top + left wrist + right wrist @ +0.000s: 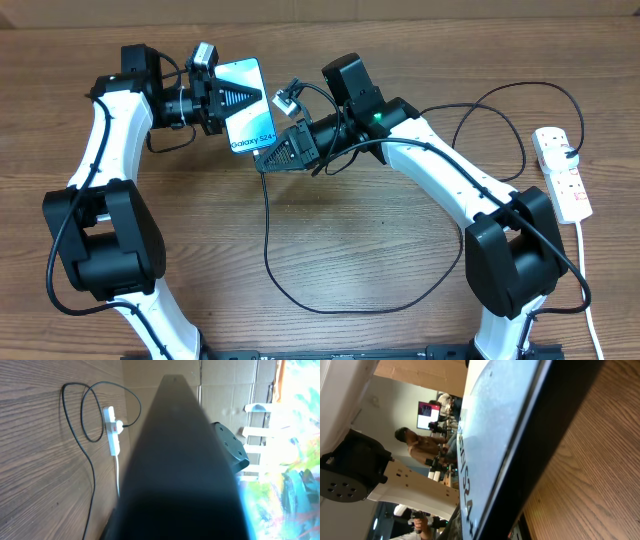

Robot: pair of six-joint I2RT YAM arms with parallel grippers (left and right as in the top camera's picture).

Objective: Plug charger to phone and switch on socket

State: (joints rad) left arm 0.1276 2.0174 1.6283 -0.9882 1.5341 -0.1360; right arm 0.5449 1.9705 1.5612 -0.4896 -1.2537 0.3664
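Blue phone (245, 128): up in the air over the wooden table (380, 250), not lying on it. It has a thin black edge and a light blue face, with "Galaxy S24" written near its low end.
Left gripper (245, 98): jaws shut on the phone, with one black finger lying across its face. I think it holds the phone up and steady so the low end points at the other arm, ready for the plug.
Right gripper (272, 158): just under the phone's low end, jaws closed tight. The charger (266, 230) hangs out from under it, so it looks like it is pinching the plug end. The tip is hidden, so I cannot tell if it is in the phone yet.
Charger wire: long, thin and black. It drops from the right gripper, makes a big loop on the table and runs off to the right.
Socket (562, 172): white strip with small red switches, far off at the right side, well apart from both grippers. A white plug sits in it. Nothing touches its switches, so that step looks not done yet.
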